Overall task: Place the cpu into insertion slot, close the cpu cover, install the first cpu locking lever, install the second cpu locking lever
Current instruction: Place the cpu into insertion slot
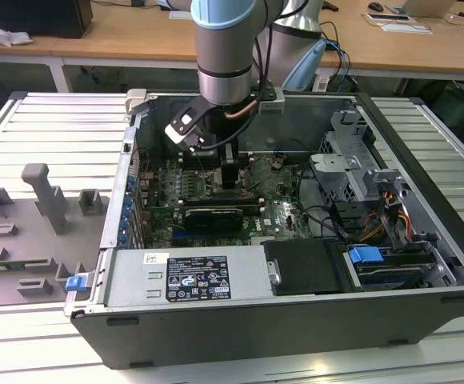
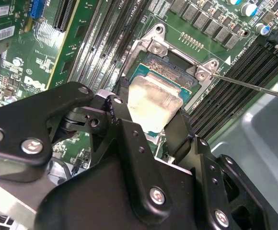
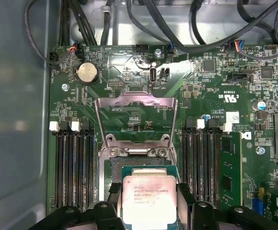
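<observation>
The jaws clamp the cpu by opposite edges. The insertion slot lies just beneath them, with the cpu cover open beyond.

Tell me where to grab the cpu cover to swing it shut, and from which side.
Take the cpu cover by the tab at the middle of its free edge, the end farthest from its hinge at the insertion slot. Come from the side away from the slot: the thin windowed frame is swung open that way, so that edge probably gives the best leverage.
</observation>
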Controlling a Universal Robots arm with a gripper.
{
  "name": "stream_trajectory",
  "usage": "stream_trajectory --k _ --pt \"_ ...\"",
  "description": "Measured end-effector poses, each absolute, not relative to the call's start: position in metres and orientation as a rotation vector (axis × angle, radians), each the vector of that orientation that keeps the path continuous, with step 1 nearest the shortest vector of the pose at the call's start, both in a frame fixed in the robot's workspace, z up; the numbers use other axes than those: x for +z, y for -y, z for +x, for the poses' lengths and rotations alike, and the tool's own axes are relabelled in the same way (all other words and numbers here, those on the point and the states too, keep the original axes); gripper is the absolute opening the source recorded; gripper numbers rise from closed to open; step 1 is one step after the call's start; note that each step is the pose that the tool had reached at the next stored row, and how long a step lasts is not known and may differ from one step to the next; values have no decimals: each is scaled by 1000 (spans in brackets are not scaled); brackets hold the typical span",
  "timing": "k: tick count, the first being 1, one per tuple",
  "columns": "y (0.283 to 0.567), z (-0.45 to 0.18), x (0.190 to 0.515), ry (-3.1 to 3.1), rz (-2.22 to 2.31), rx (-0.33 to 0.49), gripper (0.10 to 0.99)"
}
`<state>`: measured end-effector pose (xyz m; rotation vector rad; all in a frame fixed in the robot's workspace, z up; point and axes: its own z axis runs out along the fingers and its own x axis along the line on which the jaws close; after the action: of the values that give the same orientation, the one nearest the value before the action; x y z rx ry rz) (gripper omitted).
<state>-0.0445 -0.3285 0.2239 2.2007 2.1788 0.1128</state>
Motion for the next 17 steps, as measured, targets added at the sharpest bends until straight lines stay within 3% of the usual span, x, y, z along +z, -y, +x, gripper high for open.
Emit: stream_trajectory --k 17 --pt "323 -46 215 -2173 2206 112 541"
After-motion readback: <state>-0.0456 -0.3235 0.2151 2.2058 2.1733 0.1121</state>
